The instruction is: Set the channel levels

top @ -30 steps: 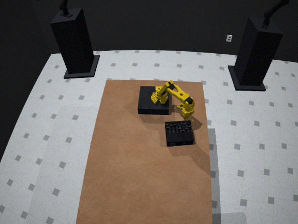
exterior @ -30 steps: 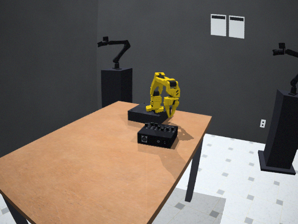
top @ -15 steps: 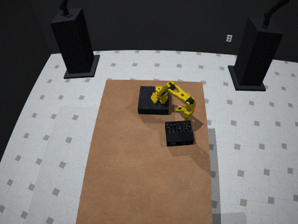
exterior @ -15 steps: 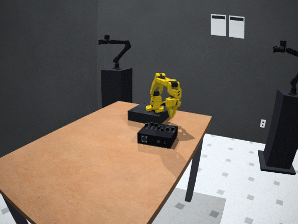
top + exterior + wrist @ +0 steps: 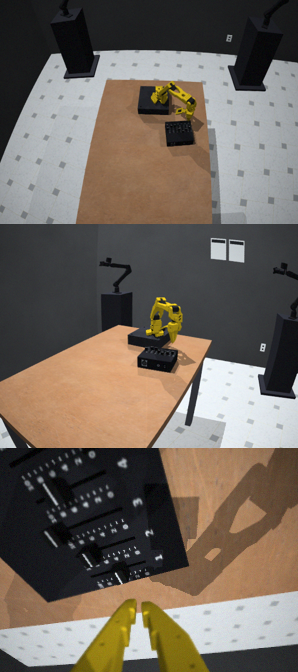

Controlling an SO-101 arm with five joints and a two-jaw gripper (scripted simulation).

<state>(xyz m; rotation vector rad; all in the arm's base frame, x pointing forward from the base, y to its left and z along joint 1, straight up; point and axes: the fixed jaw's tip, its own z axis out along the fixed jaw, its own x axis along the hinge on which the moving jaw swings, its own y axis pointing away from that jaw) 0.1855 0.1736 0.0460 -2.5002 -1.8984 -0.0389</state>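
My end effector (image 5: 138,609) is pinched narrow, empty, pointing down low in the wrist frame, just off the lighting desk's (image 5: 165,543) channel-1 fader (image 5: 120,573).

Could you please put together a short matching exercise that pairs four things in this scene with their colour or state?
Things:
1. gripper
2. lighting desk
3. table
4. floor

Colour or state:
A. brown wood surface
B. pale tiles with small grey squares
C. yellow, shut, holding nothing
D. black box with numbered fader channels

Right pairs: 1-C, 2-D, 3-A, 4-B
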